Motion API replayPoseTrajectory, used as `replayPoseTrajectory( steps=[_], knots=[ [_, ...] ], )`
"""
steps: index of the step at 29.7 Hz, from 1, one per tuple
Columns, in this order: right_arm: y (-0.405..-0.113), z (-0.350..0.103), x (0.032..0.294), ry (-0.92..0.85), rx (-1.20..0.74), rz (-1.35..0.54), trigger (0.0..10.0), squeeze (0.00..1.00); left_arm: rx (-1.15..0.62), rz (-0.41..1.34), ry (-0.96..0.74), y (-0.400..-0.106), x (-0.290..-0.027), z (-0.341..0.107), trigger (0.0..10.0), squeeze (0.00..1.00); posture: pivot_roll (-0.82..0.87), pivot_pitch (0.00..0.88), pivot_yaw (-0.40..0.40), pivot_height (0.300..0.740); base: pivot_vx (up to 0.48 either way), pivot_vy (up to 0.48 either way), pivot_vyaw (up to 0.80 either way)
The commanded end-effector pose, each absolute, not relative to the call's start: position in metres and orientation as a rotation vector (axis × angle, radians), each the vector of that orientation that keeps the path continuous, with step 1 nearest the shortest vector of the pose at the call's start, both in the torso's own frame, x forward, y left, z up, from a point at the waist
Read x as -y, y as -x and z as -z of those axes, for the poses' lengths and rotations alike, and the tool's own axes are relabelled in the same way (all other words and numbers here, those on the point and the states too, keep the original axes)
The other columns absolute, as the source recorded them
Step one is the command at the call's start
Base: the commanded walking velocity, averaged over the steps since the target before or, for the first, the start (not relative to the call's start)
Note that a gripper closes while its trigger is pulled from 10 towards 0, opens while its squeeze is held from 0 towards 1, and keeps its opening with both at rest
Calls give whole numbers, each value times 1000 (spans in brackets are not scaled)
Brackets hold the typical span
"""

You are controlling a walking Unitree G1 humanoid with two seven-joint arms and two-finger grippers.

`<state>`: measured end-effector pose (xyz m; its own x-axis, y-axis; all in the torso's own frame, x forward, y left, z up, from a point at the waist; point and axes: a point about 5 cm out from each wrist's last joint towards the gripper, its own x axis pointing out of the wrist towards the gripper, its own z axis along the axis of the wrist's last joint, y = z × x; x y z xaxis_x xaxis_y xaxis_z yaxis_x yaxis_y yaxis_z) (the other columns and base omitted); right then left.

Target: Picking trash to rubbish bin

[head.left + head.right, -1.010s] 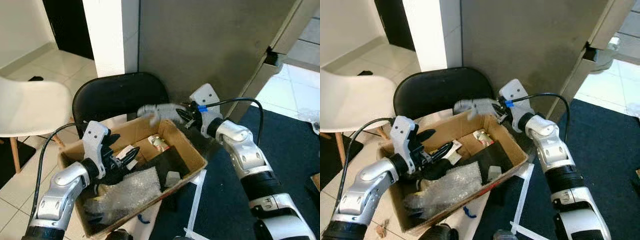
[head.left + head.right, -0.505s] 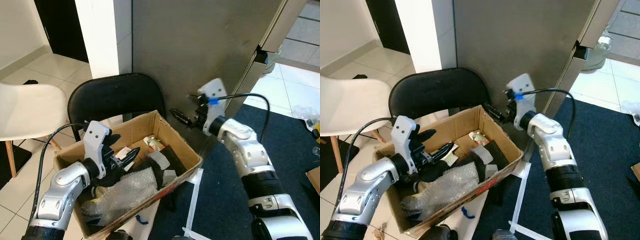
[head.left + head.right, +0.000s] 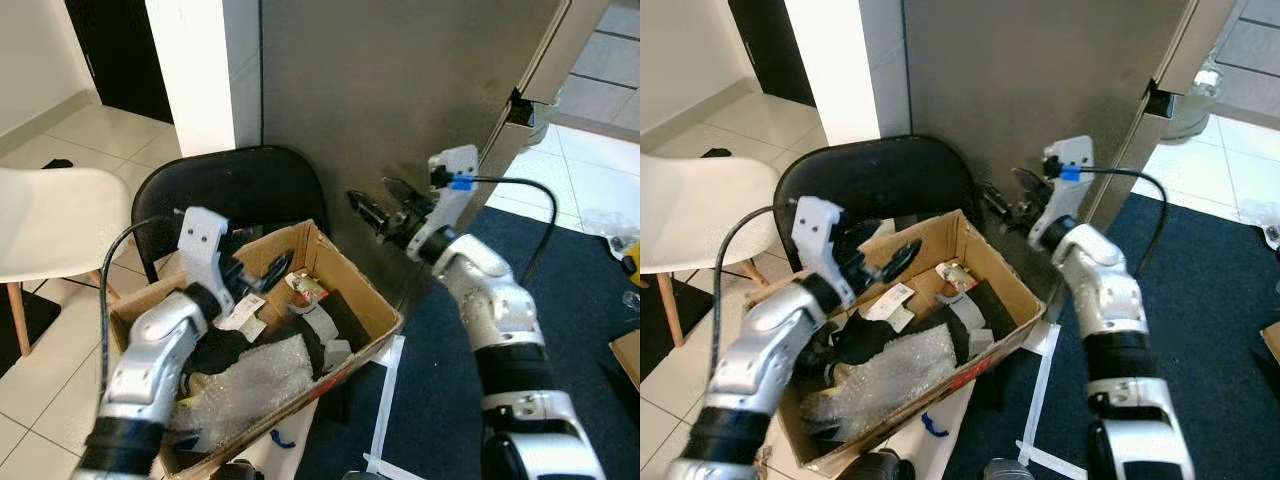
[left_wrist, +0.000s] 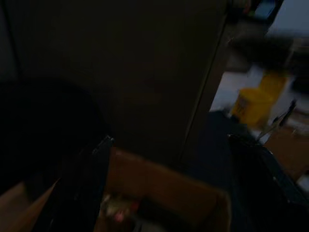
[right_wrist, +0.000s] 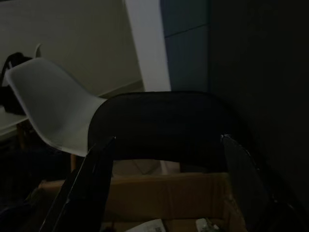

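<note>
An open cardboard box [image 3: 362, 280] serves as the bin and stands on the floor before me. It holds bubble wrap [image 3: 255, 378], a pale grey piece of trash [image 3: 318, 323], a small printed packet [image 3: 304, 287], paper and something black. My left gripper [image 3: 262, 268] is open and empty, just above the box's back edge. Its wrist view looks along dark fingers [image 4: 82, 183] at the box interior. My right gripper [image 3: 379, 204] hangs open and empty above the box's far right corner, close to the grey panel. In its wrist view the box rim [image 5: 159, 191] lies below.
A black chair [image 3: 230, 190] stands right behind the box and a white chair [image 3: 50, 220] at the left. A tall grey panel [image 3: 400, 90] rises behind. A dark rug [image 3: 580, 300] lies at the right, with a white strip [image 3: 385, 410] on the floor beside the box.
One second ago my right gripper held the pale grey piece over the box; it dropped in, and the gripper rose empty. My left gripper lifted from inside the box to its back edge.
</note>
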<state>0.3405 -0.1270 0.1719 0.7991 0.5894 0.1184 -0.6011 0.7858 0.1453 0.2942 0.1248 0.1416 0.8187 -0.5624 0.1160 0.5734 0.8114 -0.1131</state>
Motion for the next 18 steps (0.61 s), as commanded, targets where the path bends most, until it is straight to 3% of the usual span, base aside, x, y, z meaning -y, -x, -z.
replayPoseTrajectory(
  steps=[1, 18],
  knots=[
    [-337, -164, 123, -158, 48, -646, 10000, 0, 82, 609, 183, -296, -120, -141, 10000, 0, -42, 0, -48, 740, 0, 0, 0],
    [-339, -162, 125, -217, 37, -628, 10000, 0, 96, 602, 186, -301, -116, -141, 10000, 0, -65, 0, -37, 740, 0, 0, 0]
  ],
)
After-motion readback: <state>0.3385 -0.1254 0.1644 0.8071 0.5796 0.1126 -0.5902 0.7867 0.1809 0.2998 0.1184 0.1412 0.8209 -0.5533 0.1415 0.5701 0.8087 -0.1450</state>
